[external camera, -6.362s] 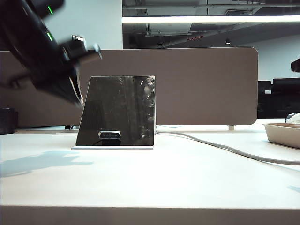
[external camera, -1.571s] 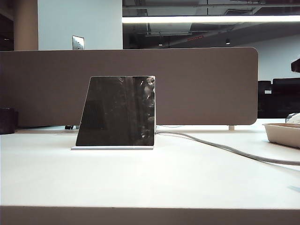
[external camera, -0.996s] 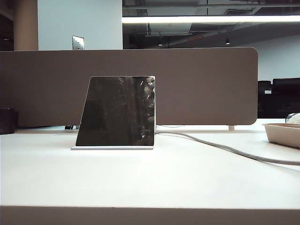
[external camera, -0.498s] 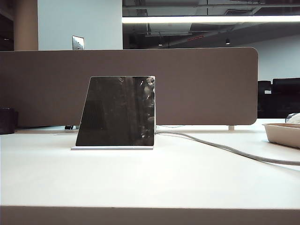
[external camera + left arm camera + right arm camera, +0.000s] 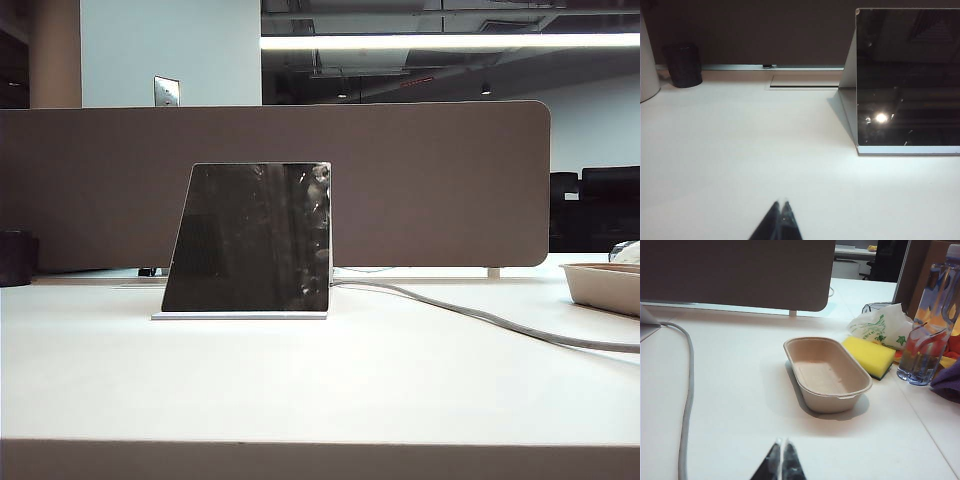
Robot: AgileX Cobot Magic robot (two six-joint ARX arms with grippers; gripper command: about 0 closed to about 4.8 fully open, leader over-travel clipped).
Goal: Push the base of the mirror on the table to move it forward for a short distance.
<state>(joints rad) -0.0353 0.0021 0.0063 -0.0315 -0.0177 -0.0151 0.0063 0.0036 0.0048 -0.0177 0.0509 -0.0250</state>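
The mirror (image 5: 250, 238), a dark glossy trapezoid, stands upright on its thin white base (image 5: 240, 316) on the white table (image 5: 320, 390), left of centre in the exterior view. Neither arm shows in that view. In the left wrist view the mirror (image 5: 907, 75) and its base (image 5: 907, 149) stand well ahead and off to one side of my left gripper (image 5: 781, 204), which is shut with nothing in it, above bare table. My right gripper (image 5: 781, 441) is shut too, empty, hovering over the table short of the beige tray.
A dark brown divider panel (image 5: 430, 180) runs behind the mirror. A grey cable (image 5: 480, 318) trails from the mirror toward the right. A beige tray (image 5: 827, 372), yellow sponge (image 5: 870, 356), plastic bag (image 5: 879, 326) and water bottle (image 5: 932, 325) sit on the right. A dark cup (image 5: 684, 66) stands far left.
The left arm that loomed beside the mirror 6.4 s ago has left the exterior view. Over the last second nothing has visibly moved.
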